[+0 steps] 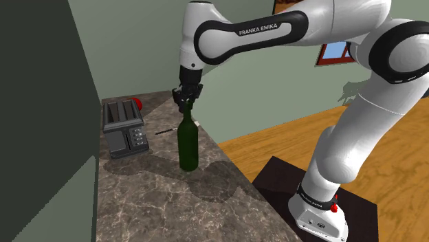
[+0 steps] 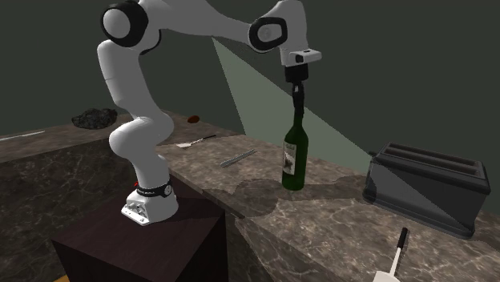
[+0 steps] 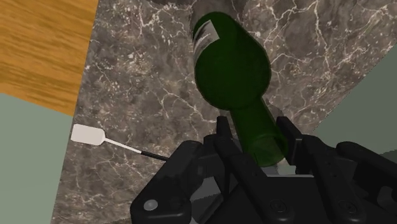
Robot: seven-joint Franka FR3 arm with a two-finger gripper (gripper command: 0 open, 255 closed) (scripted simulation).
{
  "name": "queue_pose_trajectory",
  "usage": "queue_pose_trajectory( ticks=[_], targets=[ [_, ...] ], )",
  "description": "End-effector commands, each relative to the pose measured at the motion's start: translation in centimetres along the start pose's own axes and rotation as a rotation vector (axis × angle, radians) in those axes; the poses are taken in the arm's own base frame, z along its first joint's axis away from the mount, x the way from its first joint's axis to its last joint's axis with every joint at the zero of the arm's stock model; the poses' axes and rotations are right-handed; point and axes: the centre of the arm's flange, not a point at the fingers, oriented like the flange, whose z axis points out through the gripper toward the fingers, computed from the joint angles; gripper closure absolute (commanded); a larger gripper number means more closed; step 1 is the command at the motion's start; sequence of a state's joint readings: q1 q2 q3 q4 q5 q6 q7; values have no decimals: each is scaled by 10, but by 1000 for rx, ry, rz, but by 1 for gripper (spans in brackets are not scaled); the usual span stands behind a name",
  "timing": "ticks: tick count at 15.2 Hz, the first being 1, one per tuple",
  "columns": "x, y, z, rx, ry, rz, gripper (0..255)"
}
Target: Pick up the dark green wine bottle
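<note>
The dark green wine bottle (image 1: 188, 146) (image 2: 294, 160) stands upright on the marbled stone counter (image 1: 158, 199), with a pale label on its side. My black gripper (image 1: 187, 102) (image 2: 298, 88) comes down from above onto its top. In the wrist view the two fingers (image 3: 222, 130) press against either side of the bottle's neck, so the gripper (image 3: 254, 130) is shut on the bottle (image 3: 232, 70). The bottle's base still looks to be resting on the counter.
A dark grey toaster (image 1: 124, 127) (image 2: 429, 188) sits close beside the bottle, near the wall. A white spatula (image 3: 89, 135) (image 2: 393, 260) lies on the counter. A spoon (image 2: 192, 143) and a knife (image 2: 238, 157) lie toward the arm's stand (image 2: 144, 232). The counter edge drops to a wooden floor (image 1: 275, 144).
</note>
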State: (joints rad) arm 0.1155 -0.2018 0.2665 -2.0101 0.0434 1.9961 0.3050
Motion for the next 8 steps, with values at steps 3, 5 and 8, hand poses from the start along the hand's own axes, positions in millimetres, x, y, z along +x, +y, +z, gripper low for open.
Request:
queue_pose_trajectory(
  ticks=[3,5,8],
  targets=[
    [3,-1,-22,0,0,0,255],
    [5,-1,-32,0,0,0,255],
    [6,-2,-38,0,0,0,255]
  ],
)
